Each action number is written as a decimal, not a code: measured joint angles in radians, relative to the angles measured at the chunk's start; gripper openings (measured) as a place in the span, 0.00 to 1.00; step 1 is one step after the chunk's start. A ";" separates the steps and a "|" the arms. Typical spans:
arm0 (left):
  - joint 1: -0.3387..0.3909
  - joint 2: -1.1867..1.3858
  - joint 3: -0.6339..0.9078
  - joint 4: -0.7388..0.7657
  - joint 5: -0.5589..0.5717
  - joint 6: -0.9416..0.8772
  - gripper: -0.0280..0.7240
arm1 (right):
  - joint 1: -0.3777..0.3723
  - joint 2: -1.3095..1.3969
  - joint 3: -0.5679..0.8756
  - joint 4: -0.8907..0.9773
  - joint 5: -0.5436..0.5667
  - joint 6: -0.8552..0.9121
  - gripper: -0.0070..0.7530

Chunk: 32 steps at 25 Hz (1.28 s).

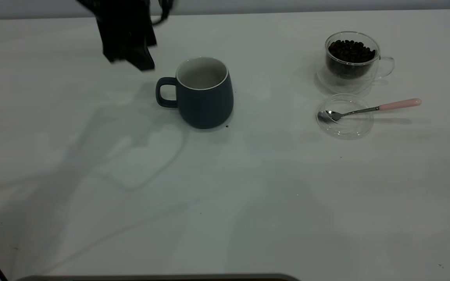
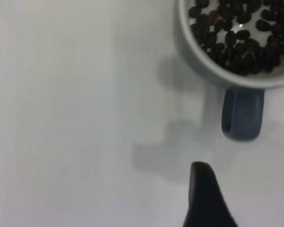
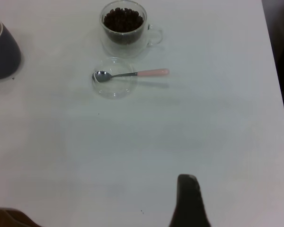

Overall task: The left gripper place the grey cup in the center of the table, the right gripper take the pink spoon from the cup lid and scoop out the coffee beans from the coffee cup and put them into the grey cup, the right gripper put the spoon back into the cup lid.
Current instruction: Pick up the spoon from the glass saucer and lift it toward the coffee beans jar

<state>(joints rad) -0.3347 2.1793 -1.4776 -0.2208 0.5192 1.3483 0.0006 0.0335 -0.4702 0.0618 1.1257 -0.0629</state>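
**A:** Start with the left gripper (image 1: 131,54). Where is it, and what is it doing?

**B:** It hangs above the table (image 1: 225,203), just beside the handle (image 1: 165,92) of the grey cup (image 1: 205,93), and holds nothing. I cannot tell whether it is spread or pressed together. The right gripper (image 3: 189,201) is well back from everything on its own side, and its state is just as unclear.

**A:** And the task's things?

**B:** The grey cup stands upright near the middle of the table. The left wrist view shows coffee beans (image 2: 236,38) lying inside it. The pink spoon (image 1: 369,109) has its bowl in the clear cup lid (image 1: 346,127) and its handle sticking out over the rim. The glass coffee cup (image 1: 351,58) sits just behind the lid, full of beans. To my eye the scooping looks done.

**A:** What could go wrong from here?

**B:** The left gripper is close to that handle. A low or sideways sweep could catch it, then drag or tip the cup and scatter the beans. The spoon also rests loosely, so a nudge to the lid could roll it off.

**A:** Anything in the way?

**B:** No, only a dark speck (image 1: 227,126) by the cup's base. The ground between the cups is otherwise open.
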 joint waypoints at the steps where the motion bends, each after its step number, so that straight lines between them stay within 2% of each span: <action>1: 0.000 -0.032 0.001 0.013 0.021 -0.038 0.72 | 0.000 0.000 0.000 0.000 0.000 0.000 0.78; 7: -0.001 -0.295 0.002 0.124 0.180 -0.431 0.72 | 0.000 0.000 0.000 0.000 0.000 0.001 0.78; 15: -0.001 -0.673 0.002 0.333 0.510 -1.108 0.72 | 0.000 0.000 0.000 0.000 0.000 0.000 0.78; 17: -0.001 -0.742 0.002 0.381 0.616 -1.215 0.72 | 0.000 0.000 0.000 0.000 0.000 0.000 0.78; 18: -0.001 -0.776 0.005 0.410 0.651 -1.253 0.72 | 0.000 0.000 0.000 0.000 0.000 0.000 0.78; 23: -0.001 -0.948 0.075 0.445 0.651 -1.366 0.72 | 0.000 0.000 0.000 0.000 0.000 0.000 0.78; 27: -0.001 -1.122 0.236 0.401 0.651 -1.387 0.72 | 0.000 0.000 0.000 0.000 0.000 0.001 0.78; 32: -0.001 -1.337 0.524 0.389 0.650 -1.392 0.72 | 0.000 -0.002 0.000 0.000 0.000 0.001 0.78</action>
<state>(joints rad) -0.3355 0.8427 -0.9538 0.1686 1.1693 -0.0439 0.0006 0.0315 -0.4702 0.0618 1.1257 -0.0619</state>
